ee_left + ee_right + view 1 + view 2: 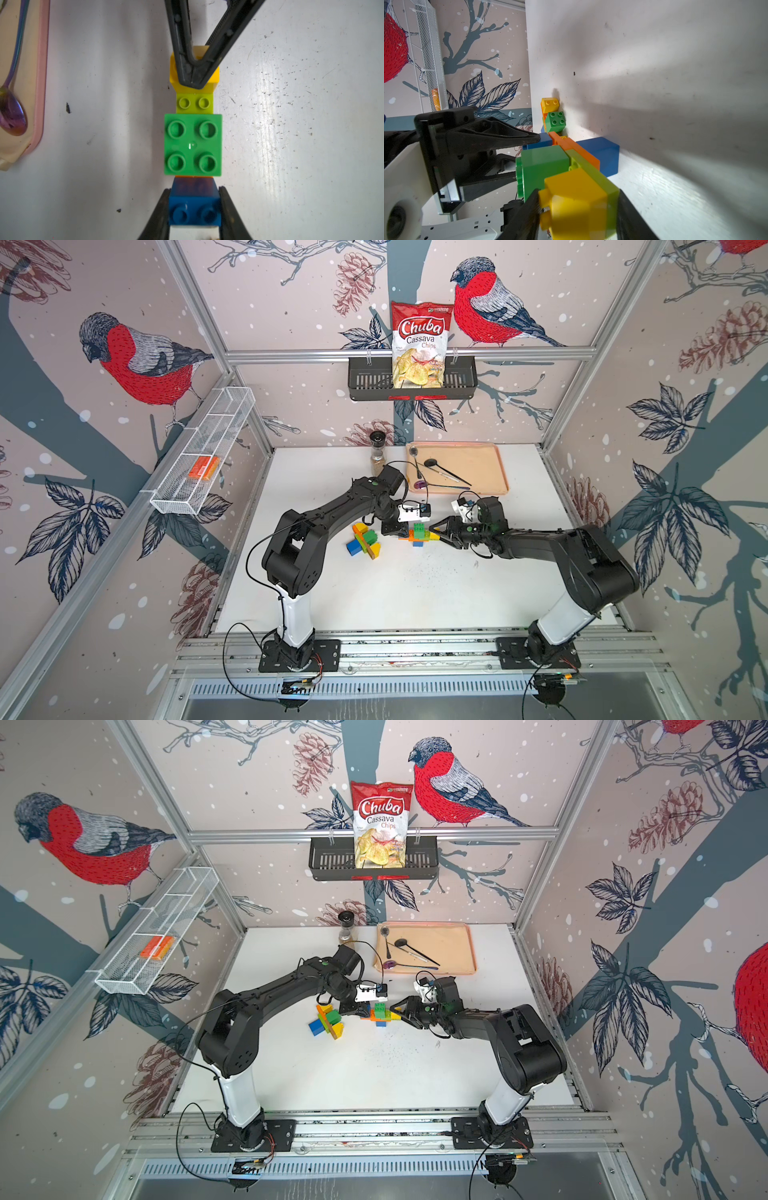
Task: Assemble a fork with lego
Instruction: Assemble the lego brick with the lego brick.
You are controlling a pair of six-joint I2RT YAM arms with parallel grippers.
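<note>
At the upper left of a top view, a smooth orange block without studs (203, 467) lies in the white wire-mesh shelf (178, 497) on the wall. It is no part of the build and sits well apart from it. Left of centre on the white tabletop (415, 597), a loose heap of spare lego bricks (364, 540) in blue, green, yellow and orange lies just beside the work, probably so that the next piece is a short reach away.

Right of the heap, the left gripper (194, 197) is clenched on the blue square studded brick (194, 212) at one end of the half-built lego fork (417, 533). Its jaws press the brick's smooth side walls. This hold looks meant to anchor the piece on the table while leaving the studs free.

Further right along the fork, a green square brick (193, 144) sits over a long orange brick (577, 148). Next comes a lime green long brick (194, 104), and then a yellow square brick (575, 187) at the far end. The right gripper (577, 209) pinches that end, with one finger on the yellow studs and the other against the lime brick. Likely it is squeezing the two together against the left arm's brace.

Right of centre and higher in the frame, a beige tray with a pink rim (478, 464) holds spoons (430, 463), apart from both arms.
</note>
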